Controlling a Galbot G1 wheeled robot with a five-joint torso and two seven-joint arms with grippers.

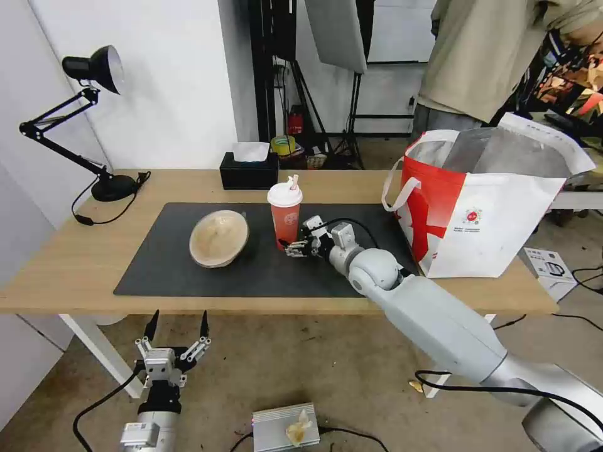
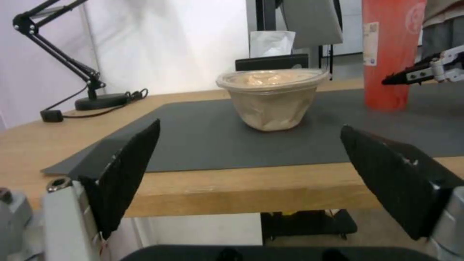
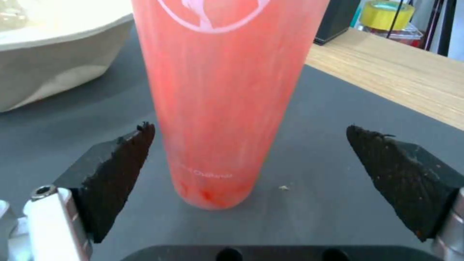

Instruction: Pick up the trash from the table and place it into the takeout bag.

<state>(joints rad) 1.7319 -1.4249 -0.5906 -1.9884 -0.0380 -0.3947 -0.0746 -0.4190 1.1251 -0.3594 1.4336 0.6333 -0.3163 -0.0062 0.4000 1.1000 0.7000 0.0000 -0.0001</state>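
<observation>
I have the right gripper (image 1: 290, 248) low on the mat (image 1: 157, 263), jaws spread wide on either side of the cup's (image 1: 286, 221) base, not touching it, nothing held. Cup stands upright on the table (image 1: 75, 263). Beige bowl (image 1: 218, 237) sits on the mat near the cup. Bag (image 1: 496, 226) stands at the table's right end. Left gripper (image 1: 178, 326) hangs wide open and empty below the front edge.
</observation>
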